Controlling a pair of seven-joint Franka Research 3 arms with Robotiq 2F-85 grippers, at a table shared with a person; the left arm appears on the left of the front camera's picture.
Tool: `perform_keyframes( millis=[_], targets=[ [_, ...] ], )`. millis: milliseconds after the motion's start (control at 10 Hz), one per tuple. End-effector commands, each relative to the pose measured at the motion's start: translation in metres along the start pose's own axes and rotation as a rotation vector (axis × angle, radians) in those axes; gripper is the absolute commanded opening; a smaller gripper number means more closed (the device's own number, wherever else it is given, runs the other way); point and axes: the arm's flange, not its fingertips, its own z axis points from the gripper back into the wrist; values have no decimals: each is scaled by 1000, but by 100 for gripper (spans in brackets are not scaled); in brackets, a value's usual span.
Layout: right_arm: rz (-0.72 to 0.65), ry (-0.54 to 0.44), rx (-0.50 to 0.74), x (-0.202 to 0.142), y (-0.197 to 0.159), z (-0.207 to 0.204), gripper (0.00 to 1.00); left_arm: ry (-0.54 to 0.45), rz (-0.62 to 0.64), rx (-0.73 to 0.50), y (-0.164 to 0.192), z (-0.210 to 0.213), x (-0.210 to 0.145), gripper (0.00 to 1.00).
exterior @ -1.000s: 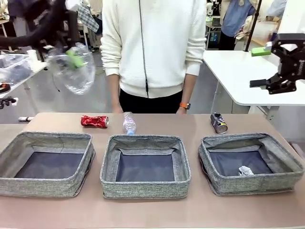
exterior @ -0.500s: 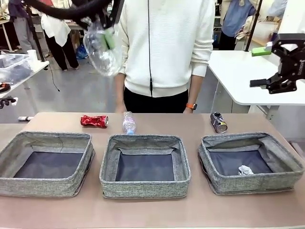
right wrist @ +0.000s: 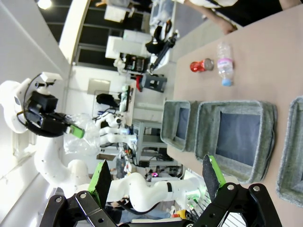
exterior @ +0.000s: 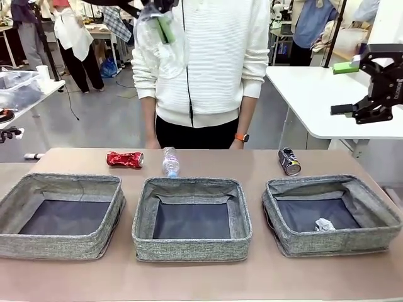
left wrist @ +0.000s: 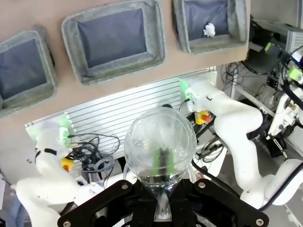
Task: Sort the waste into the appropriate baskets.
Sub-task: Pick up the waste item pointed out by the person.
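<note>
Front view: the left gripper (exterior: 165, 28) is clamping the clear plastic cup (exterior: 157, 50) high above the bench (exterior: 201, 280), in front of the person's chest. The right gripper (exterior: 371, 88) is hanging open at the right.

Left wrist view: the cup is sitting pinched between the fingers, with three baskets (left wrist: 120, 70) beyond.

Right wrist view: the fingers are standing spread apart. The crushed red can (right wrist: 201, 65) and the bottle (right wrist: 223, 66) are lying on the bench behind the baskets.

Left end effector (exterior: 165, 27) holds the clear plastic cup (exterior: 153, 51) aloft.

Clear glossy plastic cup (exterior: 160, 50); rough grey woven-cloth baskets (exterior: 192, 248); shiny crumpled-metal red can (exterior: 124, 160); matt table (exterior: 189, 280), possibly laminate.
</note>
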Motion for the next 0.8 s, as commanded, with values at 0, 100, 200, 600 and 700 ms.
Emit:
perform_keyframes(
  millis=[0, 100, 200, 600, 700],
  targets=[
    [-21, 5, -2, 0, 4, 0, 100, 41, 3, -78, -5, 7, 1, 1],
    [-21, 5, -2, 0, 4, 0, 100, 72, -18, -78, -7, 0, 4, 1],
    [-21, 5, -2, 0, 4, 0, 100, 92, -17, -69, -7, -5, 5, 1],
    [-21, 5, -2, 0, 4, 0, 100, 59, -24, -66, -8, -6, 8, 1],
    [-21, 5, -2, 0, 4, 0, 100, 59, -24, -66, -8, -6, 8, 1]
  ],
)
